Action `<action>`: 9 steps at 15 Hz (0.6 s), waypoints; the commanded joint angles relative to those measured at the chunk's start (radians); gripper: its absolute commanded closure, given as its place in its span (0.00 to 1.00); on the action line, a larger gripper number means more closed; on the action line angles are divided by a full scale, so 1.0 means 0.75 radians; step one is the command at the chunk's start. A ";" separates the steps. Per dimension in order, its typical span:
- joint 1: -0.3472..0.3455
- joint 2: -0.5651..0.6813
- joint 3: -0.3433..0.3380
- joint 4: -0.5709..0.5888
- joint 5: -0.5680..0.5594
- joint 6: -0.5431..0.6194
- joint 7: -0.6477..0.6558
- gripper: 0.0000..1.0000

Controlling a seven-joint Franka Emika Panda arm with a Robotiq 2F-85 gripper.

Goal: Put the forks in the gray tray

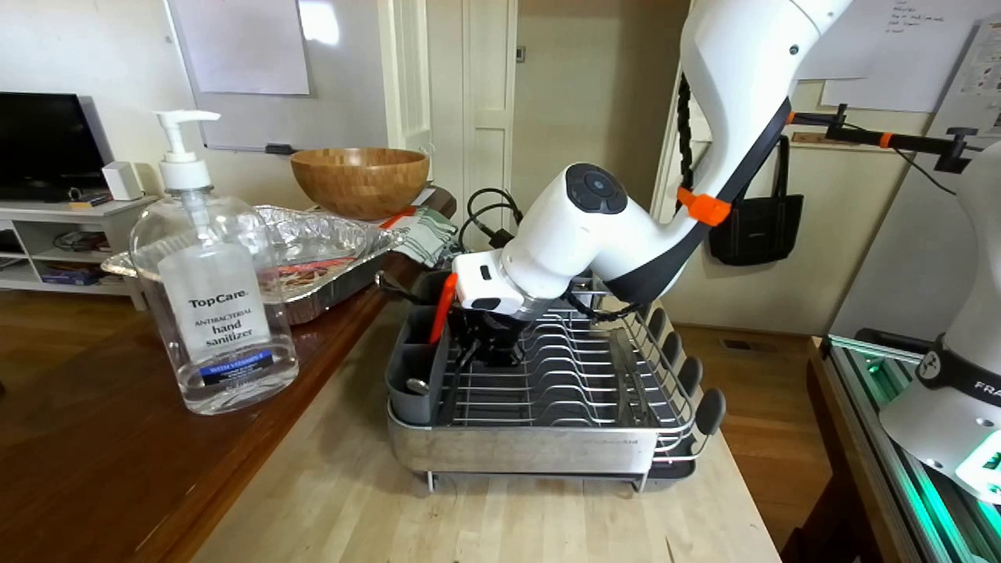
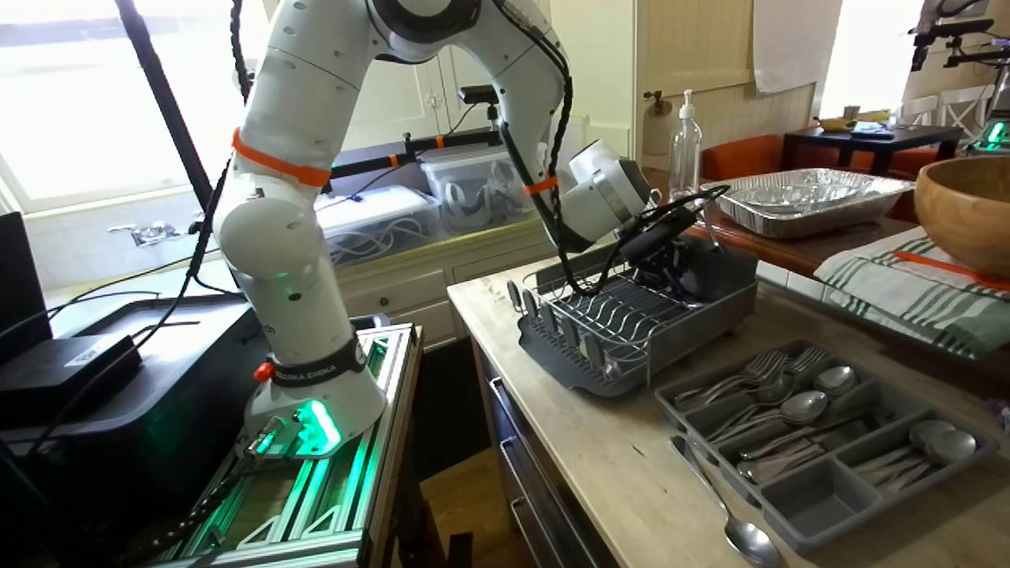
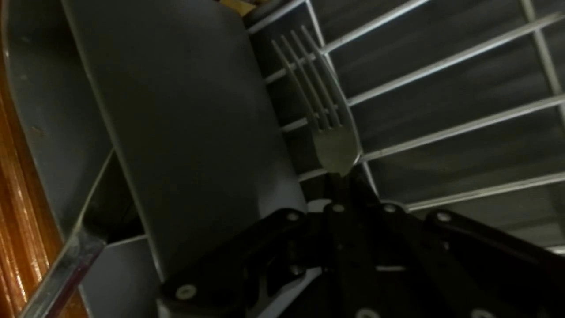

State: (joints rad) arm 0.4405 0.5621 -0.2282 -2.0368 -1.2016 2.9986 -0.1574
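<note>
A silver fork (image 3: 336,148) lies in the wire dish rack (image 1: 524,450), alongside the wall of its gray utensil caddy (image 3: 185,110). My gripper (image 3: 342,180) is down inside the rack, shut on the fork just below its head; the handle is hidden behind the dark fingers. In both exterior views the gripper (image 1: 496,356) sits low among the tines near the caddy, and the fork cannot be made out there. The gray tray (image 2: 817,501) stands on the counter beside the rack, its compartments holding forks (image 2: 765,364) and several spoons and other cutlery.
The caddy holds a red-handled utensil (image 1: 443,309) and a spoon (image 1: 417,385). Long silver utensils (image 1: 626,367) lie across the rack. A loose spoon (image 2: 746,536) rests before the tray. Sanitizer bottle (image 1: 219,313), foil pan (image 1: 344,274) and wooden bowl (image 1: 360,180) stand on the ledge.
</note>
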 commanded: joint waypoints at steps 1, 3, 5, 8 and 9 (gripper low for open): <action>0.005 -0.005 0.014 -0.029 -0.012 0.028 -0.009 0.98; 0.051 -0.112 -0.027 -0.102 -0.112 0.059 0.036 0.99; 0.092 -0.213 -0.063 -0.173 -0.227 0.076 0.088 0.99; 0.127 -0.358 -0.072 -0.295 -0.327 0.027 0.143 0.99; 0.133 -0.400 -0.073 -0.334 -0.348 0.023 0.155 0.99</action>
State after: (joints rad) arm 0.5112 0.3872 -0.2628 -2.1659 -1.3957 3.0414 -0.0831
